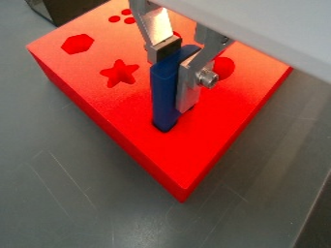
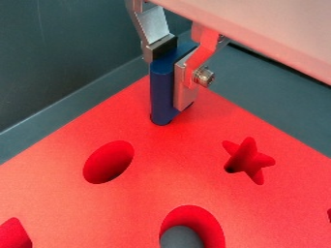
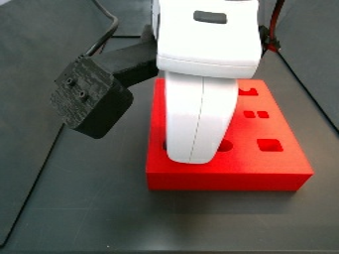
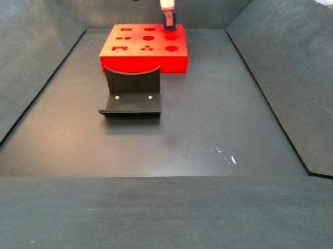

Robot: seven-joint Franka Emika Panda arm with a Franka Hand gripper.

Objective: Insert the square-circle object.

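Observation:
The square-circle object point(image 1: 165, 102) is a slim dark-blue piece. It stands upright with its lower end at the top face of the red board point(image 1: 130, 121), near the board's edge. It shows the same way in a wrist view point(image 2: 161, 97). My gripper point(image 1: 175, 70) is shut on the piece's upper part, one silver finger point(image 1: 189, 89) flat against its side; it also shows in a wrist view point(image 2: 169, 73). In a side view the white gripper body point(image 3: 205, 79) hides the piece and fingers. In a side view the gripper point(image 4: 169, 15) is at the board's far right corner.
The red board point(image 2: 142, 184) has shaped holes: a star point(image 2: 246, 158), an oval point(image 2: 108, 161), a round hole point(image 2: 191, 228), a hexagon point(image 1: 79, 43). The dark fixture point(image 4: 130, 97) stands just in front of the board point(image 4: 130, 62). Dark walls enclose the grey floor point(image 4: 182, 146).

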